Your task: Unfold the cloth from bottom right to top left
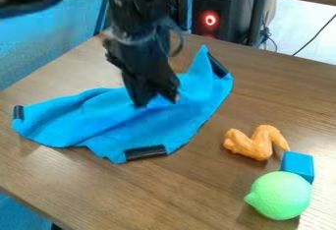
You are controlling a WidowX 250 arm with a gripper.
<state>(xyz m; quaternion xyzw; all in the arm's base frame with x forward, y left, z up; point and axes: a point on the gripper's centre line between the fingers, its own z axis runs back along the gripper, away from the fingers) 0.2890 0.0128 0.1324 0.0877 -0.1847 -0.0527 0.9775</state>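
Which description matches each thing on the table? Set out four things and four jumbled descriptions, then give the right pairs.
Things
1. Cloth
2. Wing-shaped toy
3. Block
4. Lime-shaped toy

Descriptions
A. Blue, just behind something green
B. Green and rounded
C. Blue, with black patches at corners
D. Orange and bent

Pairs: 1-C, 2-D, 3-A, 4-B

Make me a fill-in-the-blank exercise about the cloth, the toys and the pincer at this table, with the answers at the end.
The pincer hangs over the ____.
Black patches visible along the cloth's edges number ____.
The chicken-wing-shaped toy is coloured ____.
Of the block and the lemon-shaped toy, the one closer to the chicken-wing-shaped toy is the ____.

Missing words: cloth; three; orange; block.
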